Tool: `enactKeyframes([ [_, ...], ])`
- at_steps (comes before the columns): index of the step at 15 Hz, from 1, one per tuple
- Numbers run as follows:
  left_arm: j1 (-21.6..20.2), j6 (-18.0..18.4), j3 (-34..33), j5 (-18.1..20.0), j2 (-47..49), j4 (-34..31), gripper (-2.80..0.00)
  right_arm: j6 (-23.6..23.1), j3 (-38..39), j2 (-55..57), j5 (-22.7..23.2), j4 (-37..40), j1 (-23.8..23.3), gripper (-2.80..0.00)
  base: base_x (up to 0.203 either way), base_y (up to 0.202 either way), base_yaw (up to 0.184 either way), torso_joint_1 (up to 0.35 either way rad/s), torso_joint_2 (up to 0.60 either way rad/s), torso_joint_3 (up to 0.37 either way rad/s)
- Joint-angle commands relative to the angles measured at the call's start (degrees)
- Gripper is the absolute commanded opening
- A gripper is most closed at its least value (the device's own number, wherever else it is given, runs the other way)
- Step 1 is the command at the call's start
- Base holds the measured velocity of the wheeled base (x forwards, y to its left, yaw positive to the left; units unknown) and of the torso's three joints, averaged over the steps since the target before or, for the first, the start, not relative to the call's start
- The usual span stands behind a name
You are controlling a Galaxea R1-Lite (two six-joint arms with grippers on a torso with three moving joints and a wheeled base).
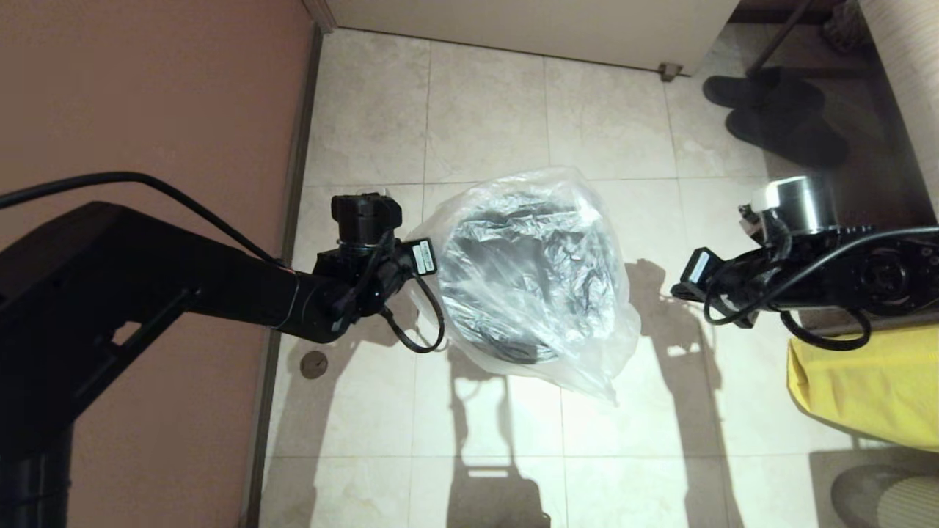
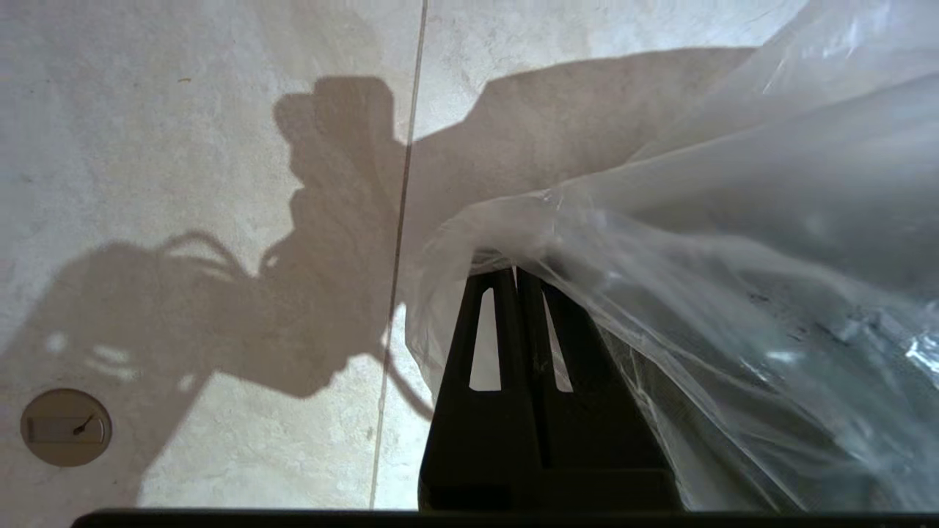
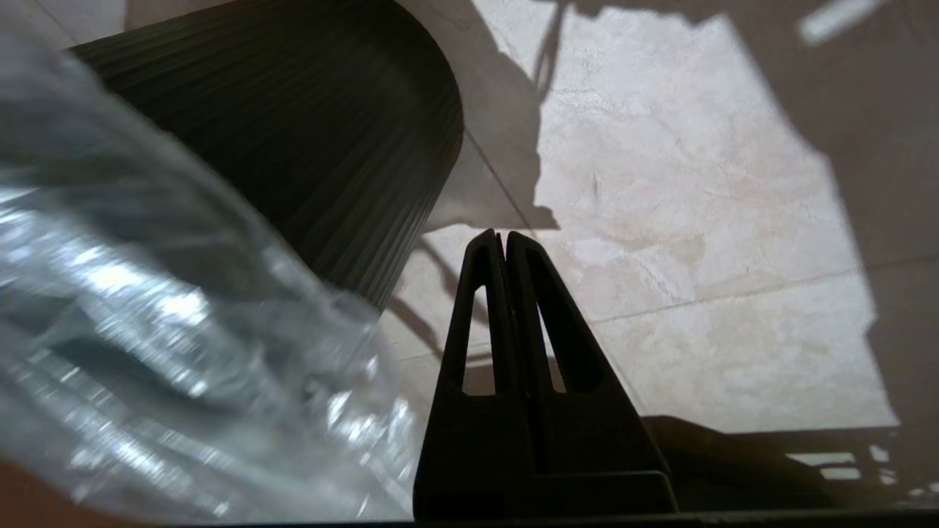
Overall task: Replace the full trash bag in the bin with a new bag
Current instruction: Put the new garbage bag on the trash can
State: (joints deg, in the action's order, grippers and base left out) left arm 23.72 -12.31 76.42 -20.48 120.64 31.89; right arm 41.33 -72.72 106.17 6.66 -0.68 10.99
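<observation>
The new bag point(image 1: 535, 279), transparent and crinkly, is draped over the top of the bin point(image 1: 506, 352), whose dark round rim shows through the film. My left gripper point(image 1: 422, 273) is at the bag's left edge. In the left wrist view the left gripper point(image 2: 513, 270) is shut, with the new bag's point(image 2: 697, 242) edge bunched at its tips. My right gripper point(image 1: 682, 290) hangs to the right of the bag, apart from it. The right wrist view shows the right gripper point(image 3: 504, 235) shut on nothing, beside the bin's ribbed wall point(image 3: 308, 147) and the bag point(image 3: 147, 330).
An opaque yellow bag point(image 1: 866, 381) lies on the floor at the right, under my right arm. Dark slippers point(image 1: 777, 114) sit at the far right. A wall point(image 1: 147, 110) runs along the left, with a round floor cover point(image 1: 314, 364) near it.
</observation>
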Motion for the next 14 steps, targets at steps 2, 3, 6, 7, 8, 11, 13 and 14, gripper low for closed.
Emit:
enactKeyframes([
  [2, 0.22, -0.24, -2.05, -0.04, -2.28, 0.4, -2.8, 1.68, 0.46, -11.19, 2.62, 8.89, 5.59, -2.8, 0.0, 0.0, 0.0, 0.0, 0.0, 0.0],
  [3, 0.44, -0.73, -2.5, -0.01, -2.42, 0.45, -2.8, 1.72, 0.61, -12.42, 2.81, 10.48, 9.04, -2.8, 0.0, 0.0, 0.0, 0.0, 0.0, 0.0],
  [6, 1.09, -1.4, -2.94, 0.03, -2.83, 0.37, -2.8, -1.84, 1.54, -15.24, 2.46, 15.46, 22.52, -2.8, 0.0, 0.0, 0.0, 0.0, 0.0, 0.0],
  [7, 1.41, -1.4, -3.03, 0.0, -2.78, 0.37, -2.8, -5.38, 2.88, -15.35, 0.95, 17.16, 26.6, -2.8, 0.0, 0.0, 0.0, 0.0, 0.0, 0.0],
  [8, 1.83, -1.49, -3.03, 0.0, -2.77, 0.37, -2.8, -8.89, 4.54, -14.63, -2.18, 17.54, 30.42, -2.8, 0.0, 0.0, 0.0, 0.0, 0.0, 0.0],
  [11, 2.73, -1.49, -2.76, 0.0, -2.78, 0.19, -2.8, -12.66, 6.4, -9.89, -5.98, 11.6, 35.76, -2.8, 0.0, 0.0, 0.0, 0.0, 0.0, 0.0],
  [13, 3.15, -1.49, -2.68, 0.0, -2.61, 0.17, -2.8, -15.13, 7.86, -7.29, -7.74, 8.18, 37.37, -2.8, 0.0, 0.0, 0.0, 0.0, 0.0, 0.0],
  [14, 3.17, -1.49, -2.68, -0.09, -2.69, 0.19, -2.8, -15.9, 8.87, -5.54, -8.81, 3.87, 37.67, -2.8, 0.0, 0.0, 0.0, 0.0, 0.0, 0.0],
])
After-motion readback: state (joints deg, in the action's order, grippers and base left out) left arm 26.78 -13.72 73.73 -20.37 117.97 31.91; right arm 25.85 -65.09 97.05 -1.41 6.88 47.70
